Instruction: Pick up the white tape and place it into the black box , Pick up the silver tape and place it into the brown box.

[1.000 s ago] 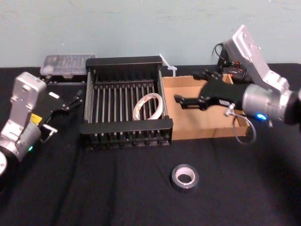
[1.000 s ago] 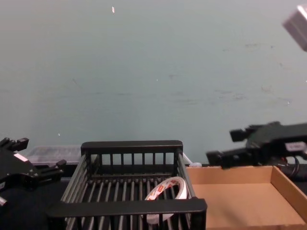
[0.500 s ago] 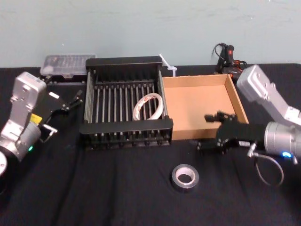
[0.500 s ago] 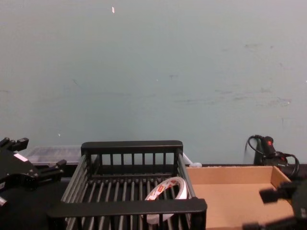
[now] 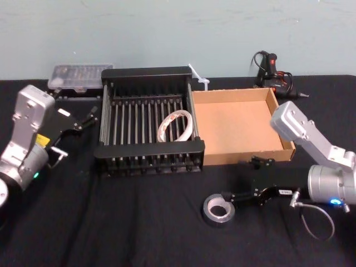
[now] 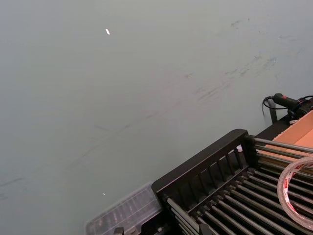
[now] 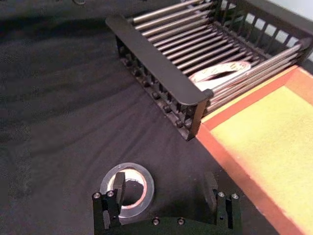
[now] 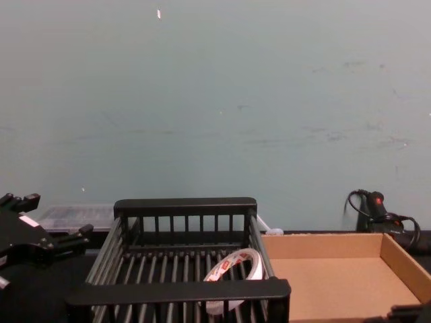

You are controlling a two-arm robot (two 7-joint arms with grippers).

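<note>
The silver tape (image 5: 218, 208) lies flat on the black cloth in front of the brown box (image 5: 233, 128). My right gripper (image 5: 243, 179) is low over the cloth, open, just right of the roll. In the right wrist view one fingertip (image 7: 119, 187) is over the silver tape's (image 7: 142, 180) core, the other over bare cloth. The white tape (image 5: 176, 127) leans inside the black box (image 5: 147, 149), at its right side, also visible in the chest view (image 8: 232, 266). My left gripper (image 5: 83, 119) is parked open, left of the black box.
A clear plastic case (image 5: 78, 75) sits left of the black box at the back. A black corded tool (image 5: 272, 69) lies behind the brown box. The cloth to the left of and in front of the silver tape is bare.
My right arm swung from above the brown box down and forward to the silver tape, its fingers staying apart. The left arm and both tapes have not moved.
</note>
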